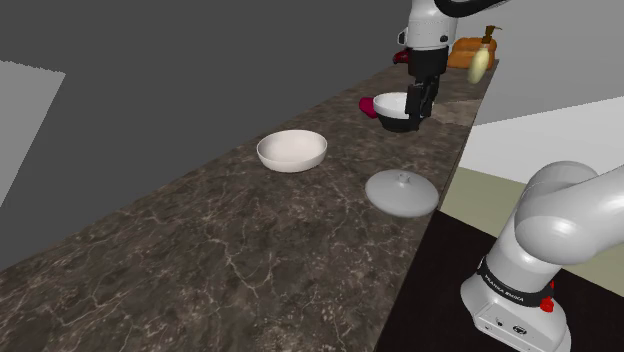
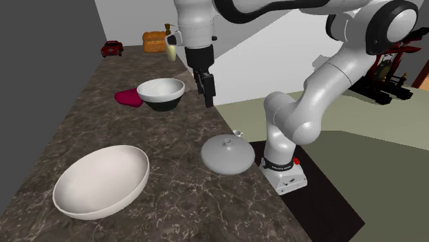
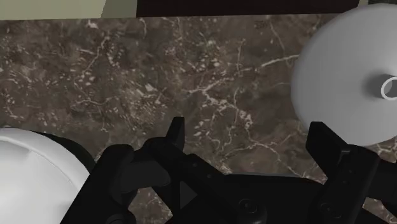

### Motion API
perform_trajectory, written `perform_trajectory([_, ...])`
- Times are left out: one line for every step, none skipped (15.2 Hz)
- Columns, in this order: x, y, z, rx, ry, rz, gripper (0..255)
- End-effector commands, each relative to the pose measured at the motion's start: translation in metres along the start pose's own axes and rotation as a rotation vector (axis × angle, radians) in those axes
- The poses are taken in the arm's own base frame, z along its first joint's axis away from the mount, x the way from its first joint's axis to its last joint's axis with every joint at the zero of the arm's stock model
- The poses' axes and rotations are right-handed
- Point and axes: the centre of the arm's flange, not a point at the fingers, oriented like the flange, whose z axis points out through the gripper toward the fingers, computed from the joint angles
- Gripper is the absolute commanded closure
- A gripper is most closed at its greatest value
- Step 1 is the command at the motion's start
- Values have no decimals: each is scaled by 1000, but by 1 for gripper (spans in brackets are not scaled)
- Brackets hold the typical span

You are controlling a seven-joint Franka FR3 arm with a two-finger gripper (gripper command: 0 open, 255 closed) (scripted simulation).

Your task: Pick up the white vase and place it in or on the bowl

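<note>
Hand (image 3: 249,145) spread wide, empty, hovering over bare counter (image 3: 159,70). Squat white vase (image 3: 343,83) sits just outside one finger, not between: hand probably not yet lined up for grasp. Black-based bowl (image 3: 32,172) beside other finger.

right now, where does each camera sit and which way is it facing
Shoulder view: beside and behind the base, looking along the marble counter; base, arm and gripper show.
Second exterior view: low over the counter near the white bowl, facing the same far end; the whole arm shows.
Wrist view: on the hand, looking down at the counter; the open gripper's fingers show.
Shared: all three catch the white vase.
</note>
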Motion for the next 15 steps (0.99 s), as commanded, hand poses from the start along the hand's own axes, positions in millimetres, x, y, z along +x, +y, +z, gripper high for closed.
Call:
perform_trajectory([0,0,0,0,0,0,0])
perform_trajectory([-5,-13,2,-4,13,2,0])
perform_trajectory([-10,-27,3,-9,25,4,0])
perform_trajectory([-15,-40,5,-13,38,6,0])
perform_trajectory([-21,-54,7,-18,51,8,0])
perform_trajectory([-26,-67,9,-22,63,10,0])
perform_trajectory([-30,-80,11,-26,76,12,0])
perform_trajectory([-35,-94,13,-31,89,14,0])
perform_trajectory([-40,-107,16,-35,102,16,0])
perform_trajectory([-45,-121,18,-40,114,18,0])
perform_trajectory([-50,-134,21,-44,127,20,0])
perform_trajectory([-54,-147,23,-48,140,21,0])
perform_trajectory([-57,-155,25,-51,147,23,0])
perform_trajectory([-56,-155,30,-51,147,23,0])
perform_trajectory([-56,-155,35,-51,147,23,0])
